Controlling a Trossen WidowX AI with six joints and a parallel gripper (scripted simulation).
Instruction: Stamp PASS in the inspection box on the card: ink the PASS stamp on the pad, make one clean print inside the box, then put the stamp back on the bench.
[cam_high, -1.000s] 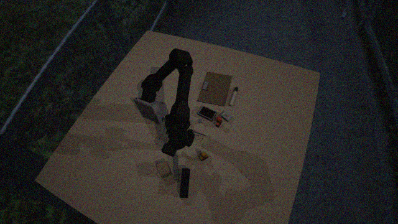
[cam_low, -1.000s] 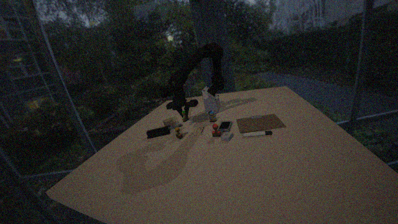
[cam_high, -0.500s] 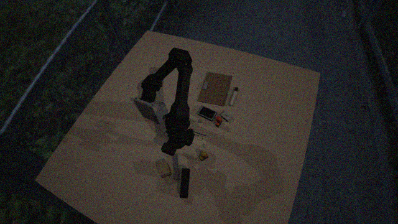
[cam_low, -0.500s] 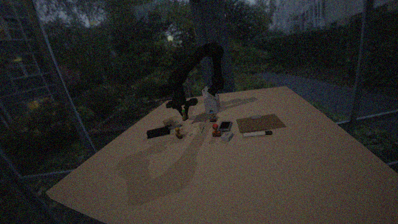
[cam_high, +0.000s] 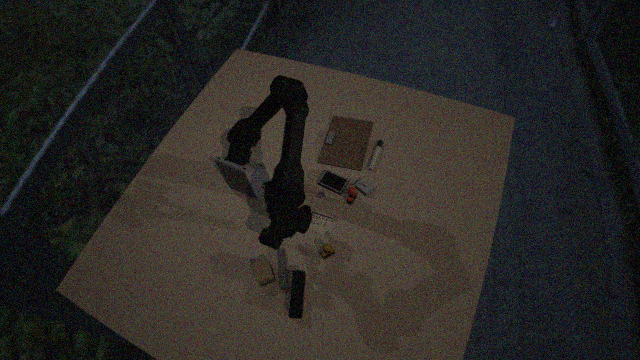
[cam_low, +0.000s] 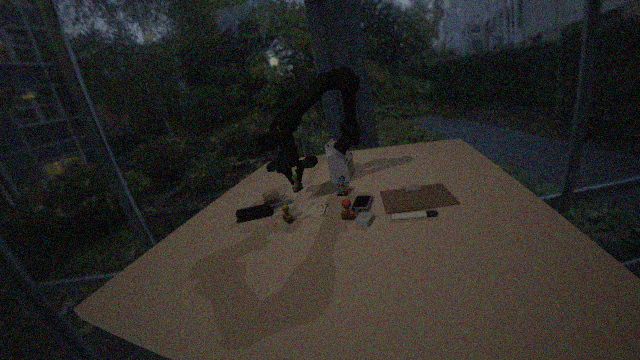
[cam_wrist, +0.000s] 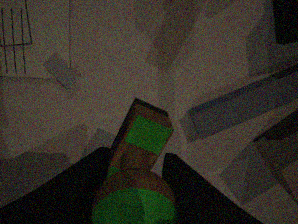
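Observation:
My gripper is shut on a stamp with a green-marked brown block and a round green-topped knob. No lettering on it can be read, and its height over the bench cannot be told. The card is at the upper left of the wrist view, with dark printed lines; the held stamp is off its lower right side. The black ink pad lies open, away from the gripper. Any print on the card cannot be made out.
A red-knobbed stamp and a pale block are beside the pad. A yellow-knobbed stamp, a black box and a tan block are near the gripper. A clipboard and marker lie farther off.

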